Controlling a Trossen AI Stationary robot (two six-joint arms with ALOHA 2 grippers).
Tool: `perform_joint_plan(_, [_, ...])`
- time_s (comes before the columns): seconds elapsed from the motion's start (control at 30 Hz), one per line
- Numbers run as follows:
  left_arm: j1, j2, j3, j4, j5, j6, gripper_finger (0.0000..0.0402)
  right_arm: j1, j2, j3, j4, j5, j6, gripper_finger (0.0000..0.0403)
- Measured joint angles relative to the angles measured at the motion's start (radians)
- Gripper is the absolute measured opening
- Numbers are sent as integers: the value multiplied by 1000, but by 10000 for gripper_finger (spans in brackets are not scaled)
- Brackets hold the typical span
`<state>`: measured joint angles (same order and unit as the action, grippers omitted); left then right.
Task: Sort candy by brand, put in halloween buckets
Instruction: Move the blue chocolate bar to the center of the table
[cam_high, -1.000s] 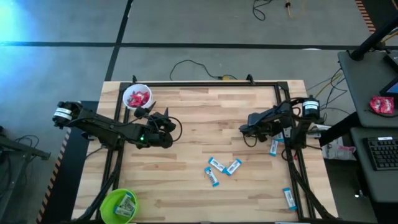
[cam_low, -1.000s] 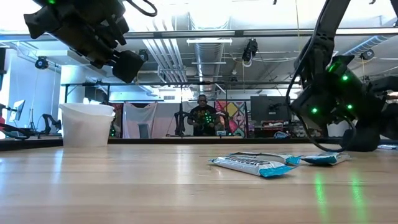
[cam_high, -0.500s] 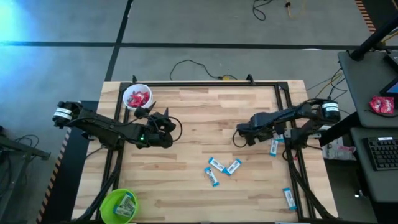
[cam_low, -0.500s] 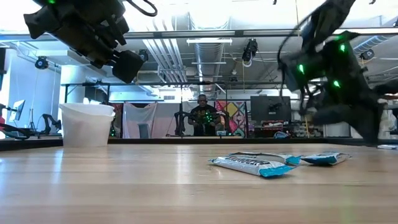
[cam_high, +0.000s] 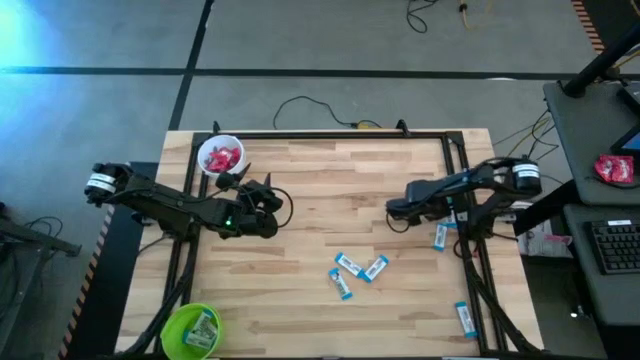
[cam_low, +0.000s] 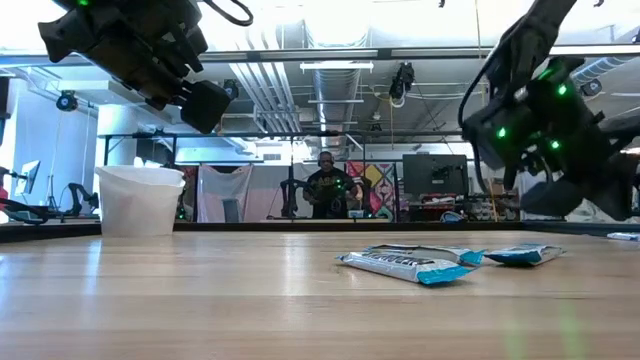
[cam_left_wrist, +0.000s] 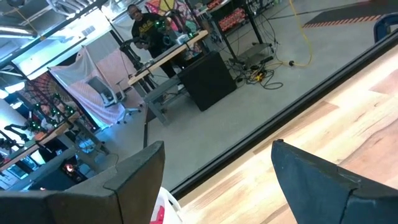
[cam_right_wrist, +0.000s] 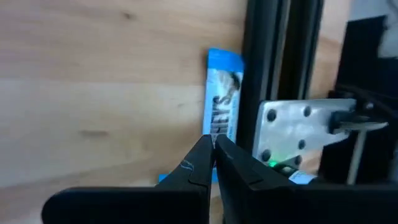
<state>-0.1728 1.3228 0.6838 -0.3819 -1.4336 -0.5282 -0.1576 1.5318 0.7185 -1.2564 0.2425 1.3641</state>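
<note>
Near the tabletop's (cam_high: 320, 190) right edge we see the right gripper (cam_right_wrist: 214, 152) closed, empty, above a blue candy (cam_right_wrist: 222, 106). Left gripper (cam_left_wrist: 214, 165) spread open beside the white bucket (cam_high: 220, 156) with red candy; green bucket (cam_high: 190, 328) front-left; three blue candies (cam_high: 358, 270) mid-table.

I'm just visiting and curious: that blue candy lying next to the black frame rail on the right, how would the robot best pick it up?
Probably from straight above, pinching the blue candy across its narrow width near the middle. It lies flat on the table, long and slim, so there is no edge to get under. The rail runs close along one side, so that finger has little room.
</note>
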Motion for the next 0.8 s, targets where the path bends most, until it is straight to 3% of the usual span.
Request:
perform_joint_plan(0.1, [0, 0, 0, 0, 0, 0, 278, -38, 69, -7, -4, 50, -34, 12])
perform_joint_plan(0.43, [0, 0, 0, -1, 1, 3, 278, -106, 281, -10, 40, 37, -187, 12])
perform_joint_plan(0.67, [0, 0, 0, -1, 0, 3, 278, -93, 171, -14, 79, -31, -224, 12])
perform_joint_plan(0.8, [0, 0, 0, -1, 0, 3, 278, -80, 28, -11, 116, -157, -260, 12])
